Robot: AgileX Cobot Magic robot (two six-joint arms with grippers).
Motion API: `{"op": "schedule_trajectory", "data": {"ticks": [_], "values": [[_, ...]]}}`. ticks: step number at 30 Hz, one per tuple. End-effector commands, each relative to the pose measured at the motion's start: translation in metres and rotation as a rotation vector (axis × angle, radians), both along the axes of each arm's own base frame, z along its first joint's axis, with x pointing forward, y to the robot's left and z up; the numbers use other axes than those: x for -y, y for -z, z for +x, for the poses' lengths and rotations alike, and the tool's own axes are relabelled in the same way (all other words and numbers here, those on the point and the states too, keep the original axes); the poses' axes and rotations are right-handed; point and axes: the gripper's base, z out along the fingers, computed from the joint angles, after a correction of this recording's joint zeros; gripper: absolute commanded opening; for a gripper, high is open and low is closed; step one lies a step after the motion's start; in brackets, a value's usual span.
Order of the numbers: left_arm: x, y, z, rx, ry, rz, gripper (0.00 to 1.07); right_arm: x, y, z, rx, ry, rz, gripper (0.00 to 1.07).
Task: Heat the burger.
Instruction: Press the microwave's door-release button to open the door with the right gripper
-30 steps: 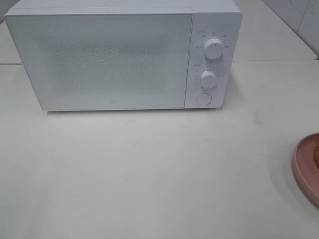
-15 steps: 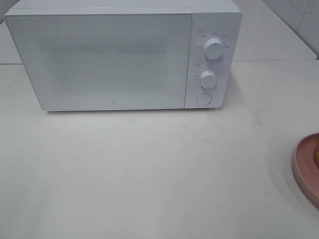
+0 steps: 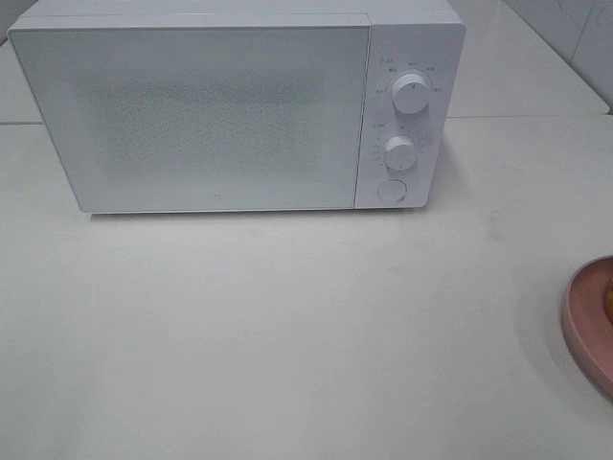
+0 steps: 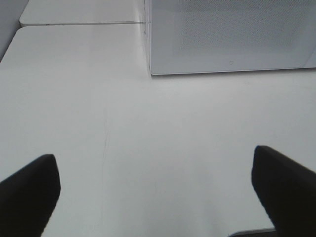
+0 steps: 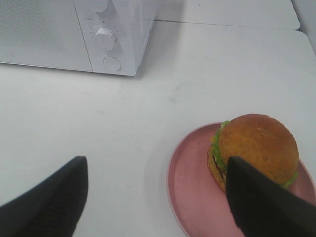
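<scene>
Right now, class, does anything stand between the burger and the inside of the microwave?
Yes. The microwave door is shut, closing off the inside. The burger sits on the pink plate, and the table between that plate and the door shows no other obstacle.

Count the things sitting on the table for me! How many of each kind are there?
microwave, white: 1
plate, pink: 1
burger, sitting on the plate: 1
Total: 3
</scene>
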Motion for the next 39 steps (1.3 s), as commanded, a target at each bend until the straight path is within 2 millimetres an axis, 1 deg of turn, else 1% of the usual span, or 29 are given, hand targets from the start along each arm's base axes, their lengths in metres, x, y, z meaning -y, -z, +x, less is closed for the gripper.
{"op": "schedule_trajectory", "data": {"ticks": [1,2,3,5,6,7,9,11,12,13,15,18,20,23,26,29,31,32,33,34,36,37,38,39], "values": [[0.001,0.000,-0.003,0.031,0.006,-0.005,0.98,-0.002,-0.006,0.015,0.016,0.007,0.011,0.75],[0.001,0.000,-0.003,0.031,0.006,-0.005,0.98,-0.002,-0.006,0.015,0.016,0.007,0.011,0.75],[0.001,0.000,-0.003,0.031,0.006,-0.005,0.98,-0.004,-0.008,0.022,0.016,0.006,0.011,0.75],[0.001,0.000,-0.003,0.031,0.006,-0.005,0.98,-0.004,-0.008,0.024,0.019,0.006,0.011,0.75],[0.001,0.000,-0.003,0.031,0.006,-0.005,0.98,-0.005,-0.009,0.031,0.020,0.006,0.011,0.75],[0.001,0.000,-0.003,0.031,0.006,-0.005,0.98,-0.005,-0.009,0.031,0.020,0.006,0.011,0.75],[0.001,0.000,-0.003,0.031,0.006,-0.005,0.98,-0.008,-0.011,0.045,0.028,0.004,0.012,0.75],[0.001,0.000,-0.003,0.031,0.006,-0.005,0.98,-0.008,-0.011,0.049,0.028,0.004,0.012,0.75],[0.001,0.000,-0.003,0.031,0.006,-0.005,0.98,-0.009,-0.011,0.057,0.029,0.004,0.012,0.75],[0.001,0.000,-0.003,0.031,0.006,-0.005,0.98,-0.009,-0.011,0.057,0.029,0.004,0.012,0.75],[0.001,0.000,-0.003,0.031,0.006,-0.005,0.98,-0.011,-0.011,0.069,0.028,0.003,0.012,0.75],[0.001,0.000,-0.003,0.031,0.006,-0.005,0.98,-0.012,-0.010,0.073,0.023,0.002,0.011,0.75],[0.001,0.000,-0.003,0.031,0.006,-0.005,0.98,-0.015,-0.006,0.090,0.001,0.002,0.007,0.75],[0.001,0.000,-0.003,0.031,0.006,-0.005,0.98,-0.016,-0.005,0.095,-0.006,0.001,0.006,0.75],[0.001,0.000,-0.003,0.031,0.006,-0.005,0.98,-0.019,0.001,0.114,-0.021,0.000,0.009,0.75],[0.001,0.000,-0.003,0.031,0.006,-0.005,0.98,-0.019,0.002,0.117,-0.021,0.000,0.009,0.75],[0.001,0.000,-0.003,0.031,0.006,-0.005,0.98,-0.022,0.008,0.134,-0.026,-0.001,0.009,0.75],[0.001,0.000,-0.003,0.031,0.006,-0.005,0.98,-0.022,0.008,0.134,-0.026,-0.001,0.009,0.75],[0.001,0.000,-0.003,0.031,0.006,-0.005,0.98,-0.023,0.010,0.138,-0.022,-0.001,0.010,0.75],[0.001,0.000,-0.003,0.031,0.006,-0.005,0.98,-0.024,0.013,0.146,-0.016,-0.002,0.010,0.75],[0.001,0.000,-0.003,0.031,0.006,-0.005,0.98,-0.025,0.014,0.149,-0.013,-0.002,0.011,0.75],[0.001,0.000,-0.003,0.031,0.006,-0.005,0.98,-0.026,0.017,0.158,0.000,-0.003,0.012,0.75],[0.001,0.000,-0.003,0.031,0.006,-0.005,0.98,-0.026,0.017,0.158,0.000,-0.003,0.012,0.75],[0.001,0.000,-0.003,0.031,0.006,-0.005,0.98,-0.027,0.019,0.163,0.009,-0.003,0.013,0.75]]}}
